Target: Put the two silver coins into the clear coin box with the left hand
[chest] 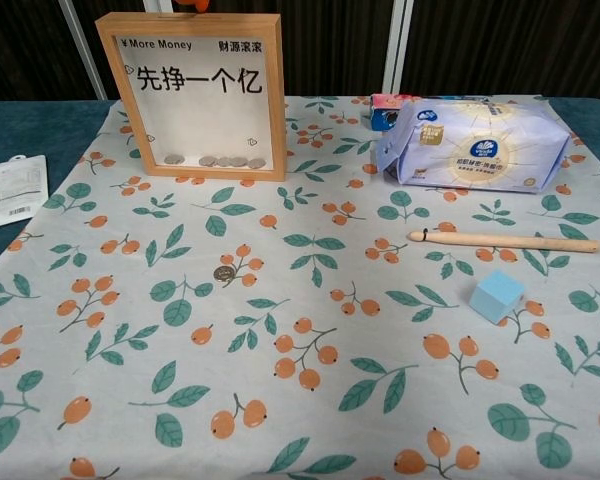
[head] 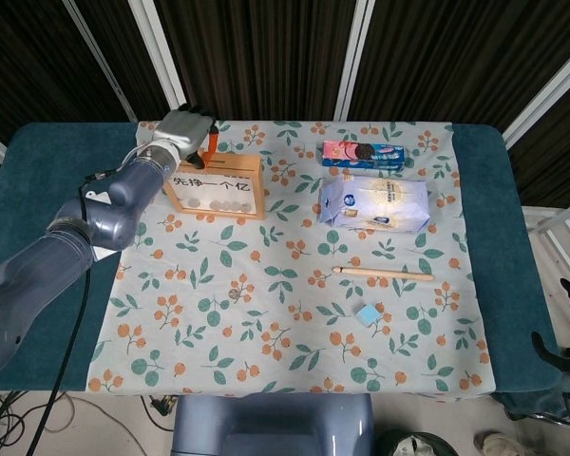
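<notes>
Behind coin box (head: 216,185), left robot hand (head: 185,128) half-hidden

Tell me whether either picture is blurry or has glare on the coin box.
Head view: evenly lit, soft shadows, coin box small, its lettering hard to read. Chest view: sharp, lettering crisp, no strong glare on its clear front; coin on the cloth in focus.

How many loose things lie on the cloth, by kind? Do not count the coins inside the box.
Coin box: 1
Silver coin: 1
Cookie pack: 1
Tissue pack: 1
Wooden stick: 1
Blue cube: 1
Total: 6
</notes>
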Motion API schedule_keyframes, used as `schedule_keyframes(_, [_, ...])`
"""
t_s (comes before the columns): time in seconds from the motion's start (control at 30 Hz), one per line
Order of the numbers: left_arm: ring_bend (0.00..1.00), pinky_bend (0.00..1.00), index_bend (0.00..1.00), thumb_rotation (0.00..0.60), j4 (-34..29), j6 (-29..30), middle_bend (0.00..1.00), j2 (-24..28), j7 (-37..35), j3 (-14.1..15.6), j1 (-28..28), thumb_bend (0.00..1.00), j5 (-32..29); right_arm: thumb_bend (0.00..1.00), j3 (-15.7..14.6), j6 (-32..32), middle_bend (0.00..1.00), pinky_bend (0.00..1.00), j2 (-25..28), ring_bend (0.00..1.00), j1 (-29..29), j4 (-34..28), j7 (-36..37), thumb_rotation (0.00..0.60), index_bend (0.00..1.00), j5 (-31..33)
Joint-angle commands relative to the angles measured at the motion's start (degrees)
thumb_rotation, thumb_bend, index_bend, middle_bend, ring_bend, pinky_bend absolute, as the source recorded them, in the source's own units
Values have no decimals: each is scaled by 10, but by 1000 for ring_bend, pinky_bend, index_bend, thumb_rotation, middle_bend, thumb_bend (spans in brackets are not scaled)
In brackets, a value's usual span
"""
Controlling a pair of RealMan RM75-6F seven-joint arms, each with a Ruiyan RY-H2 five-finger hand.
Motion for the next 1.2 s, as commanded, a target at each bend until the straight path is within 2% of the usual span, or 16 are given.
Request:
schedule_keyframes(0.03, [0, 0, 455, 600, -12, 14, 118, 10, -3, -7, 0, 396, -1, 369, 0, 0, 79, 0, 0, 25, 0, 0, 0, 600, 124, 0])
schedule_keyframes(0.2, [0, 0, 444, 600, -105, 117, 122, 69, -14, -50, 20, 304, 34, 369, 2, 1, 79, 0, 0, 25, 0, 1, 2, 600, 124, 2])
schedule_keyframes(0.23, [0, 0, 445, 600, -148, 168, 123, 91, -18, -64, 35, 294, 55, 369, 2, 0, 79, 0, 0, 25, 0, 0, 3, 600, 124, 3])
schedule_keyframes(0.3, [0, 0, 451, 600, -208, 236, 125, 118, -20, -75, 61, 277, 86, 369, 3, -1, 79, 0, 0, 25, 0, 1, 3, 600, 124, 5])
schedule_keyframes(0.33, [0, 0, 452, 600, -251, 290, 125, 136, -20, -78, 84, 276, 113, 369, 3, -2, 79, 0, -1, 25, 1, 1, 3, 600, 124, 5])
schedule_keyframes(0.5, [0, 0, 438, 600, -374, 414, 123, 177, -22, -70, 165, 255, 189, 369, 4, -3, 80, 0, -1, 25, 1, 0, 5, 600, 124, 8])
schedule_keyframes(0.57, [0, 0, 438, 600, -405, 448, 124, 182, -29, -67, 192, 226, 217, 369, 4, -2, 79, 0, -2, 25, 0, -1, 5, 600, 124, 8])
schedule_keyframes(0.73, [0, 0, 450, 600, -459, 547, 125, 158, -36, -48, 278, 211, 321, 369, 4, -2, 79, 0, -2, 25, 0, -3, 6, 600, 125, 10])
schedule_keyframes(0.83, [0, 0, 441, 600, -463, 554, 123, 124, -27, -36, 305, 193, 362, 369, 3, -3, 79, 0, -2, 25, 0, -3, 5, 600, 124, 8])
schedule_keyframes(0.97, [0, 0, 421, 600, -441, 525, 117, 69, 13, -26, 317, 162, 397, 369, 3, -3, 79, 0, -2, 25, -1, -4, 5, 600, 124, 10])
schedule_keyframes(1.2, [0, 0, 409, 600, -356, 464, 115, -41, 76, -67, 311, 162, 390, 369, 4, -3, 79, 0, 1, 25, -2, -6, 6, 600, 124, 13])
